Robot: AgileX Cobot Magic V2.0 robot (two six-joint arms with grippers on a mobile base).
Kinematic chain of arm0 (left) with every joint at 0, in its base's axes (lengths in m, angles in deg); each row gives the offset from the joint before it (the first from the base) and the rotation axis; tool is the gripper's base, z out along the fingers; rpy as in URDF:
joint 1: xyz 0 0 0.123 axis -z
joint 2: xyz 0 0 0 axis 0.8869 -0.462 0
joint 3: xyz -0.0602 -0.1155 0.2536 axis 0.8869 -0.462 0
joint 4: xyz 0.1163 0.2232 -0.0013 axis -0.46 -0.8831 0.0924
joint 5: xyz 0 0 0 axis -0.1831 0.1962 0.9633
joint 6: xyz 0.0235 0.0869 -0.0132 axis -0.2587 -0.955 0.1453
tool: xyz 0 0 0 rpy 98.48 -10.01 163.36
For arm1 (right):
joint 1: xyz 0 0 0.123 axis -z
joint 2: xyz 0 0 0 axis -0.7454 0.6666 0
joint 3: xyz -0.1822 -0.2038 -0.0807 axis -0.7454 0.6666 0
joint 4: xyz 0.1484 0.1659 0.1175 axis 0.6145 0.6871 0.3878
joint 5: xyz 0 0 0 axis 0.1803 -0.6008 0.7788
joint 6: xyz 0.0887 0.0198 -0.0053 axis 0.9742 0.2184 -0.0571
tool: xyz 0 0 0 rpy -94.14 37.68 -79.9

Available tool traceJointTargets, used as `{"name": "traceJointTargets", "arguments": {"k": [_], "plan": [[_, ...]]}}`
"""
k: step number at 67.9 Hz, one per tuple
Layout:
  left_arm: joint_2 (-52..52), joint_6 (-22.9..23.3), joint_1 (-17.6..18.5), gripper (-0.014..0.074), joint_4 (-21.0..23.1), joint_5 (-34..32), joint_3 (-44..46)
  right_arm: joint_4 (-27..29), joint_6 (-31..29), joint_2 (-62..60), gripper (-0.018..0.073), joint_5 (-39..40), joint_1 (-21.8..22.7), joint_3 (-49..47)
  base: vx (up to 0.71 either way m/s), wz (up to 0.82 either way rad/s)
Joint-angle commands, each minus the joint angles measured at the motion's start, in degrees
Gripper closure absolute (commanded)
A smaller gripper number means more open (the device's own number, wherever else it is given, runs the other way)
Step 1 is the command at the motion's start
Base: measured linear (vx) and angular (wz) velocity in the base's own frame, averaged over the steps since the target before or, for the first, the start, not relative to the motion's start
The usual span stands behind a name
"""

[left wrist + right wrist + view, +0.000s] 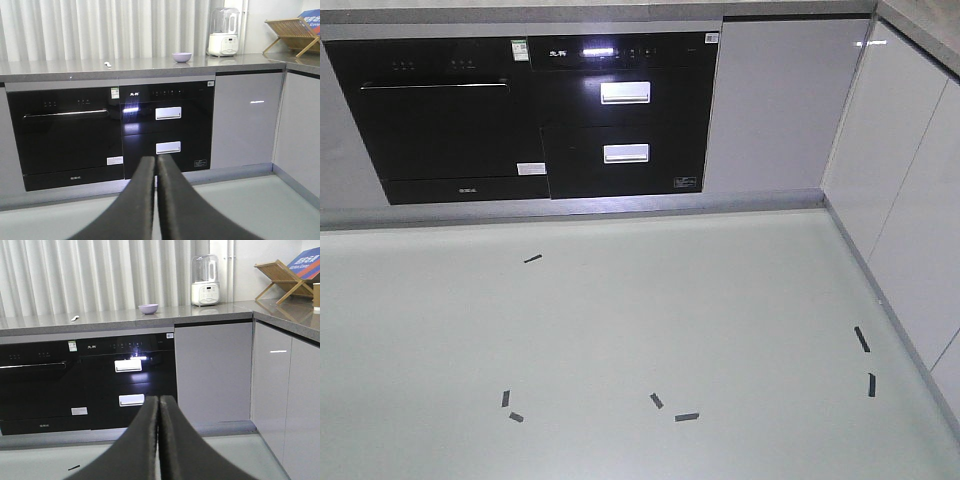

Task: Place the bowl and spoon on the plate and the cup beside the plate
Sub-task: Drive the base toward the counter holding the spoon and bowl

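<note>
A small lavender bowl [181, 57] [148, 308] stands on the grey countertop [150, 65] at the far side of the room. Left of it on the same counter lies the pale spoon [107, 64] [75, 318]. The brown cup [316, 295] shows at the right edge, on the side counter. No plate is in view. My left gripper [155, 159] is shut with nothing in it, low in front of the black appliances and far from the counter. My right gripper [159, 399] is also shut and holds nothing. The front view shows neither gripper.
A white blender [223, 32] [205, 280] and a wooden dish rack [295, 35] [285, 277] stand on the counter. Black built-in appliances [520, 120] sit under it. White cabinets [910, 200] run along the right. Short black tape marks [686, 416] dot the pale floor.
</note>
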Motion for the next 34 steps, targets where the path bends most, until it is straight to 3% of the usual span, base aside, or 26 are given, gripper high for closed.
{"name": "traceJointTargets", "arguments": {"k": [1, 34], "plan": [[0.85, 0.33, -0.21, 0.0603, 0.48, -3.99, 1.03, -0.32, -0.23, -0.34, 0.0570, 4.09, 0.34, 0.62, 0.00, 0.00], [0.85, 0.33, -0.21, 0.0603, 0.48, -3.99, 1.03, -0.32, -0.23, -0.34, 0.0570, 4.16, 0.34, 0.62, 0.00, 0.00]]}}
